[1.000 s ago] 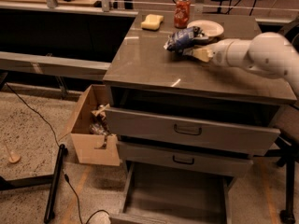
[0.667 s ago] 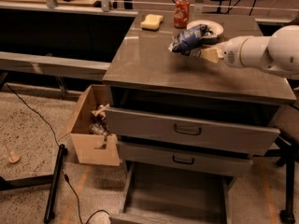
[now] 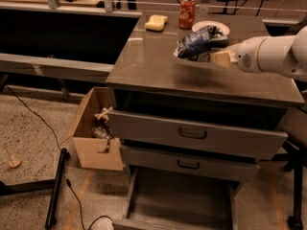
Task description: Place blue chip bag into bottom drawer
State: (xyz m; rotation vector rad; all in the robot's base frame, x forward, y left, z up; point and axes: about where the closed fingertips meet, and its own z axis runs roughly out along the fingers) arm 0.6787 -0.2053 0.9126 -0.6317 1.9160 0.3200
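Observation:
The blue chip bag [image 3: 195, 43], crumpled dark blue foil with silver-white patches, hangs in the air above the cabinet top [image 3: 158, 68]. My gripper [image 3: 213, 49] is shut on the bag's right end, with my white arm [image 3: 271, 56] reaching in from the right. The bag casts a shadow on the top below it. The bottom drawer [image 3: 180, 200], wide, shallow and grey with a bare floor, stands pulled open at the foot of the cabinet, well below and in front of the bag.
A yellow sponge [image 3: 157, 22], a red soda can [image 3: 186, 12] and a white bowl [image 3: 211, 28] sit at the back of the cabinet top. Two grey-fronted drawers with dark handles [image 3: 193, 134] are partly pulled out. An open cardboard box [image 3: 93, 128] stands left of the cabinet.
My gripper has lifted the blue chip bag off the cabinet top and carried it up and slightly right; the bag now hangs clear above the surface.

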